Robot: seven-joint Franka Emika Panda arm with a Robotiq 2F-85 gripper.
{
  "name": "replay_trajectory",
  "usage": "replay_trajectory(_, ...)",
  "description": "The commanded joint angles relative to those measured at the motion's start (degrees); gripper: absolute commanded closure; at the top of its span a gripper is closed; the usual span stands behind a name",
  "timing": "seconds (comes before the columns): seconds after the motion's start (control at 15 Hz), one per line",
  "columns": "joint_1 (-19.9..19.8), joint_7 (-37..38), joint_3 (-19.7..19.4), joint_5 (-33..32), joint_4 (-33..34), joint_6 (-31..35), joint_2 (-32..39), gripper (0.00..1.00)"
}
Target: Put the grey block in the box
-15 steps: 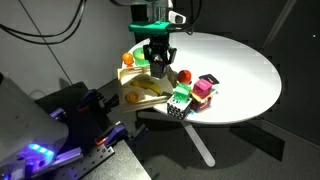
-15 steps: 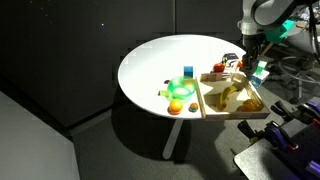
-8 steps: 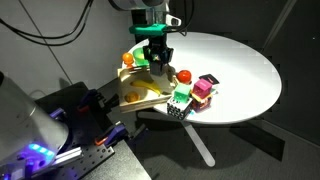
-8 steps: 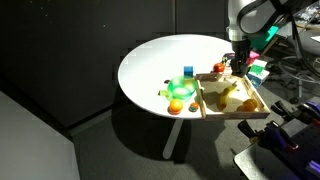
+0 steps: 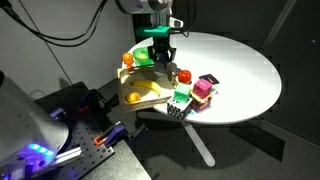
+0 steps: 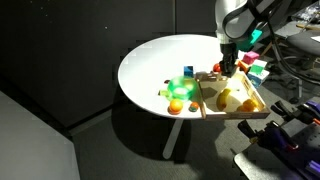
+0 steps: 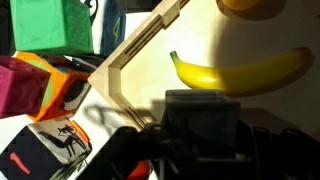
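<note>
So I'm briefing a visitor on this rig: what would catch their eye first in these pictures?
Probably the yellow banana lying in the pale wooden box, bright in the wrist view. Next, the claw hanging over that box at the edge of the white round table, with a heap of colourful toy blocks just outside it.

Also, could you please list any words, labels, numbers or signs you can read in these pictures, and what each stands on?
A numeral reads clearly in the wrist view.
The orange-and-white block face: dark printed figure, no legible letters.
The black block: a red numeral 1 and white marks.
Both exterior views: too small to read.
</note>
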Motion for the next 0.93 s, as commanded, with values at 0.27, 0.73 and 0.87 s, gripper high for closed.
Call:
replay_trajectory(0.27,0.64,0.81,-0.19,-0.43,4.97,1.64,6.13,0.76)
replay_trajectory(0.73,0.18,0.3,-0.72,-0.4,3.06,2.53,4.59,0.0)
replay_trajectory(0.87,-0.39,-0.37,-0.85,-0.09,1.85,2.51,3.0,0.0)
